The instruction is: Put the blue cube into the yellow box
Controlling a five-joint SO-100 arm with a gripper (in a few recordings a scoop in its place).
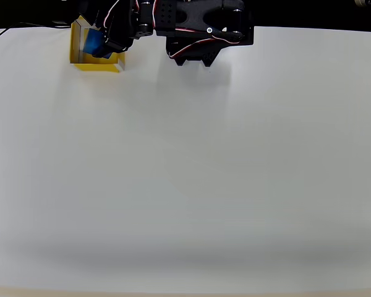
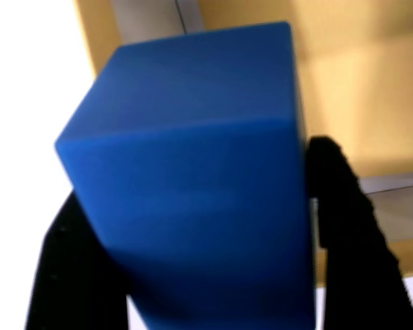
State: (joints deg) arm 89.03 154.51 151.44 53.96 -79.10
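Note:
The yellow box (image 1: 78, 51) sits at the far left of the white table's back edge in the overhead view. The blue cube (image 1: 93, 42) hangs over its open top, held by my black gripper (image 1: 100, 41). In the wrist view the blue cube (image 2: 193, 179) looms large between my two black fingers (image 2: 351, 234), which press on its left and right faces. Behind it lies the yellow box floor (image 2: 358, 89) with a pale wall edge. The cube does not touch the floor.
The black arm body (image 1: 198, 28) stretches along the table's back edge to the right of the box. White table surface (image 1: 185, 173) spreads out in front of it.

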